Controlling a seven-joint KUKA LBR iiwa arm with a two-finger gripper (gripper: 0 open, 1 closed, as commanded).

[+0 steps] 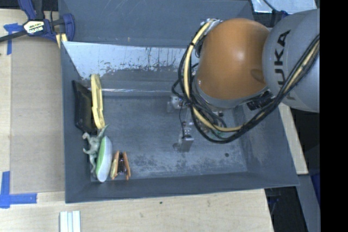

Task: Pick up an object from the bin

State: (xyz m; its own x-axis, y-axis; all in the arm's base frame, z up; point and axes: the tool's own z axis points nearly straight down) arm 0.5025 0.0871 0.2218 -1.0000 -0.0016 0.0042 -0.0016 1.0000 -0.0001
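**Figure: a bin pick, seen from above.** My claw (184, 136) hangs low over bare floor in the grey bin (163, 19), right of centre. Above it sit my orange cover (231, 57) and looped cables (191, 62). I cannot tell whether the claw is open or closed. It is over no object.

Everything I might pick lies well apart from me, gathered against the bin's left wall. Loose things probably settle where floor and wall meet, which would explain the row.

- **Black flat piece** (82, 106): lies hard against the wall.
- **Yellow strip** (97, 99): lies just beside the black piece on its inner side. Its long axis runs along the wall, from the far side of the bin toward the near side.
- **Small pale-green figure** (91, 144): sits nearer the front corner.
- **Green-and-white oval** (103, 154): lies by the figure, lengthwise along the same line as the strip.
- **Orange-brown piece** (120, 165): lies just beside the oval, toward me.

In my judgement the pick has not begun. The orange-brown piece stands clearest of the wall, so it looks the easiest to close on.
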